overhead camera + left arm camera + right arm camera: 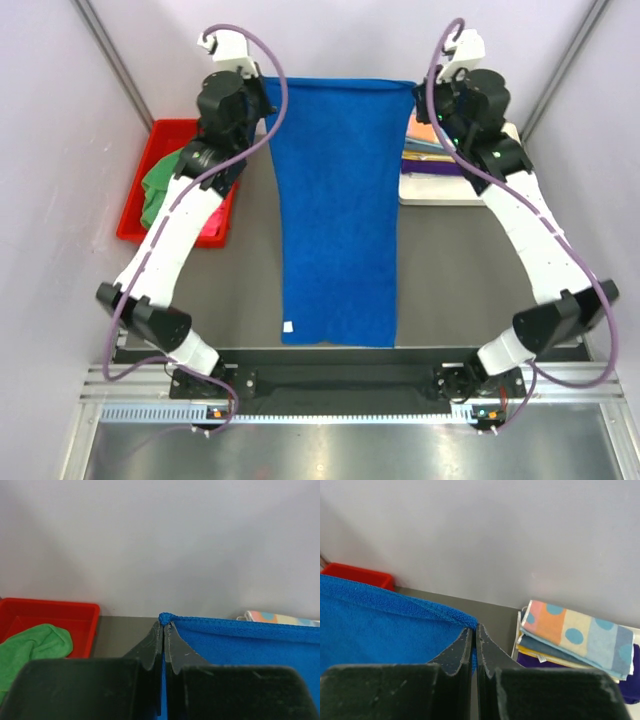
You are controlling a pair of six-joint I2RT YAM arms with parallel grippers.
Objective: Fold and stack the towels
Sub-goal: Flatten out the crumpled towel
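Note:
A royal blue terry towel is stretched lengthwise down the middle of the table, its far edge lifted and its near end lying by the arm bases. My left gripper is shut on the far left corner; in the left wrist view the blue corner bulges just above the pinched gripper. My right gripper is shut on the far right corner, and the blue towel runs left from the closed gripper. Folded towels lie stacked at the right, the orange-pink one with teal dots on top.
A red bin at the far left holds a crumpled green towel, which the left wrist view also shows as the green towel. The folded stack rests on a white board. Pale walls close in the back and both sides.

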